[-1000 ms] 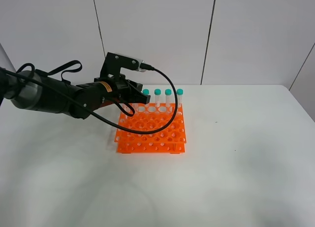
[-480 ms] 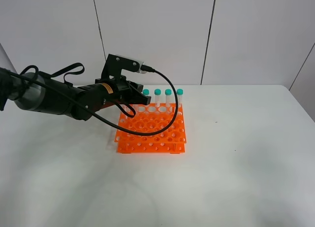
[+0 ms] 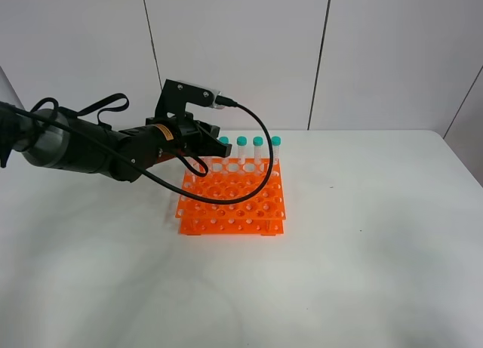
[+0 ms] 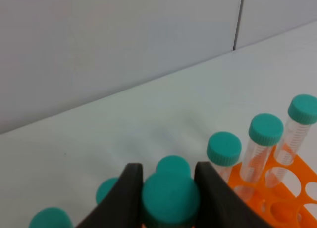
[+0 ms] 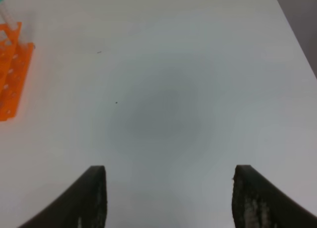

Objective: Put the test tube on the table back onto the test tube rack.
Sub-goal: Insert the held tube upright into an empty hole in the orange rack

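Note:
My left gripper point(image 3: 212, 139) hovers over the back left corner of the orange test tube rack point(image 3: 240, 197). In the left wrist view the gripper point(image 4: 168, 169) is shut on a teal-capped test tube point(image 4: 171, 199), held upright between the two black fingers point(image 4: 130, 188). Several other teal-capped tubes point(image 3: 258, 143) stand in the rack's back row, and they also show in the left wrist view point(image 4: 265, 131). My right gripper point(image 5: 171, 191) is open and empty over the bare white table point(image 5: 163, 104); it is out of the exterior view.
A black cable point(image 3: 256, 167) loops from the left wrist over the rack. The rack's edge point(image 5: 11, 79) shows far off in the right wrist view. White wall panels stand behind the table point(image 3: 362, 242).
My left gripper with the tube has shifted slightly left and back by the rack's back left corner. The right arm has not visibly moved.

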Tool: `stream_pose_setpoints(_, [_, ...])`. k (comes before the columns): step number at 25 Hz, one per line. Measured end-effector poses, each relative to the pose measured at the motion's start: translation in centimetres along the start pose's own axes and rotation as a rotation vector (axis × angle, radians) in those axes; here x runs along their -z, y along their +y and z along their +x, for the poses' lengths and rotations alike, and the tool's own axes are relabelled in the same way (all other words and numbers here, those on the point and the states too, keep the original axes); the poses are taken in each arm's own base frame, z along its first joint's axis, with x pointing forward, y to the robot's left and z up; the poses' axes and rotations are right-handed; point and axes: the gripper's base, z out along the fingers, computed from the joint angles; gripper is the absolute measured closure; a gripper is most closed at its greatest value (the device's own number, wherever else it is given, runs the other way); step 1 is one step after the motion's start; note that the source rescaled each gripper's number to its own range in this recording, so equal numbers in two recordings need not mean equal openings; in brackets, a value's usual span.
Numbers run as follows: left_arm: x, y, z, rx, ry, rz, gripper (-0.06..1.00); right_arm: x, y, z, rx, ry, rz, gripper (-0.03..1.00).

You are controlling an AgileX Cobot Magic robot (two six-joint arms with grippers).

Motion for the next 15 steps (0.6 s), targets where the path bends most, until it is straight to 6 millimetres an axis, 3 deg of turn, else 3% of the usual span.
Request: stream_pose_setpoints(15, [-0.41, 0.20, 0.29, 0.028, 0.012, -0.004, 0.94, 0.00, 0.00, 0.00, 0.000, 0.000, 0.000, 0.09])
